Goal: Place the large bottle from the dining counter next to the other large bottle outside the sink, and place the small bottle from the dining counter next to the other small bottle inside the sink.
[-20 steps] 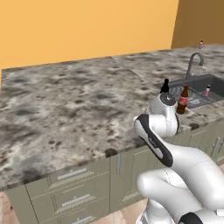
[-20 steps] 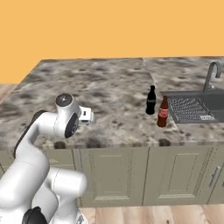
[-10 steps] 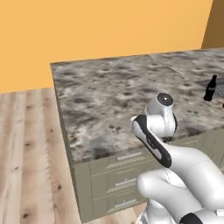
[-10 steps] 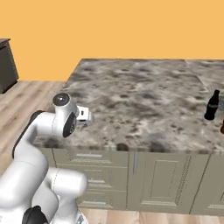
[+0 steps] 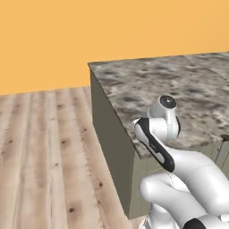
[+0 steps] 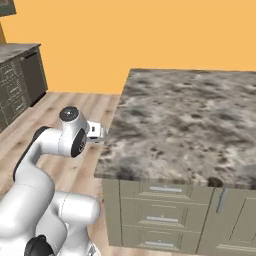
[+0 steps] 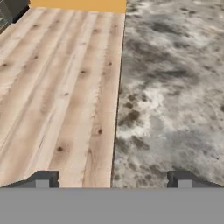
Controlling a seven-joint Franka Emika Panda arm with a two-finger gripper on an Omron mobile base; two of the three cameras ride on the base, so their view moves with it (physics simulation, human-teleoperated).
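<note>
Wooden floor (image 7: 57,87) lies under my gripper (image 7: 113,178), the stone counter (image 7: 175,87) beside it; fingers spread, holding nothing. I judge the small bottle is still left to fetch.

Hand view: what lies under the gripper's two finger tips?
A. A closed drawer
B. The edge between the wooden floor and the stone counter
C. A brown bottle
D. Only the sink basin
B: the open gripper straddles the edge where the wooden floor meets the sink counter.

Kitchen: stone counter (image 6: 190,120), cabinet drawers (image 6: 160,204).
</note>
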